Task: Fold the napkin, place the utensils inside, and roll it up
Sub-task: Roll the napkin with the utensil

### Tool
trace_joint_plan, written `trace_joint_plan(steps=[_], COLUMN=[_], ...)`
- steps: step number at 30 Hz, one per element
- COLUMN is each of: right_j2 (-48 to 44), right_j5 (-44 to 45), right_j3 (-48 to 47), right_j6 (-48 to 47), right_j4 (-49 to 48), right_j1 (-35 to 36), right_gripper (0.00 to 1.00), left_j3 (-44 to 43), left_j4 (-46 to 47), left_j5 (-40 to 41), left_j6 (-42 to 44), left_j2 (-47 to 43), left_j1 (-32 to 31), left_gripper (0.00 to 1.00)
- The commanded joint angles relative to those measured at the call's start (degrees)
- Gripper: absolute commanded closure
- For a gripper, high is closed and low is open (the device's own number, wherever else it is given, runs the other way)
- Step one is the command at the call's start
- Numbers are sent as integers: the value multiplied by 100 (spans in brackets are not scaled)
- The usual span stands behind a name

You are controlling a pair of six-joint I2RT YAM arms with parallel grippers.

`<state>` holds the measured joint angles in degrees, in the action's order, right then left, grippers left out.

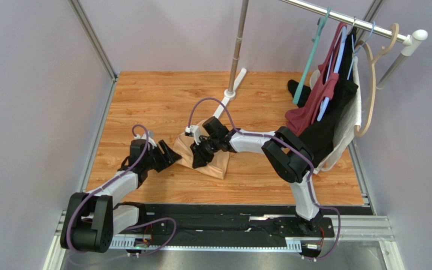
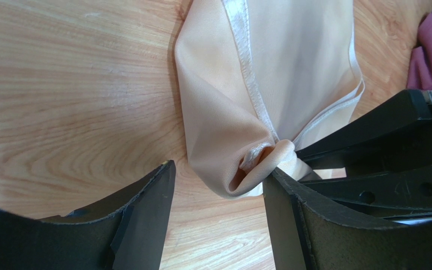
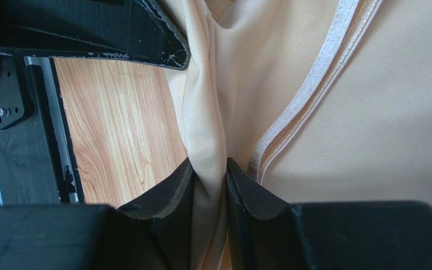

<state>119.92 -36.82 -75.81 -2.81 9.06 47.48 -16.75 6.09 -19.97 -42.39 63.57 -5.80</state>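
1. I see the napkin [image 1: 215,163] lying bunched near the middle of the table [image 1: 150,95], just in front of the metal pole [image 1: 236,50].
2. My right end effector [image 3: 208,169] is drawn narrow, pinching a raised fold of the napkin between both fingers.
3. My left end effector [image 2: 218,177] stands wide at the napkin's left edge, low over the wood. A curled hem corner sits between its fingers, brushing one of them but not gripped.
4. The two end effectors sit just beside each other.
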Motion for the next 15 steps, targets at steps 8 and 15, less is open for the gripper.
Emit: trace_joint_plan(steps=[8,15], right_j2=[541,524], right_j5=[316,298], right_j3=[295,277], right_j6=[-9,-9], right_j4=[1186,1230], right_j1=[-2,6], right_gripper=[71,71], left_j3=[243,111], left_j4=[1255,403], left_j5=[-816,-166], left_j6=[-331,2], left_j2=[-125,-319], left_j1=[150,185], left_gripper=[28,29])
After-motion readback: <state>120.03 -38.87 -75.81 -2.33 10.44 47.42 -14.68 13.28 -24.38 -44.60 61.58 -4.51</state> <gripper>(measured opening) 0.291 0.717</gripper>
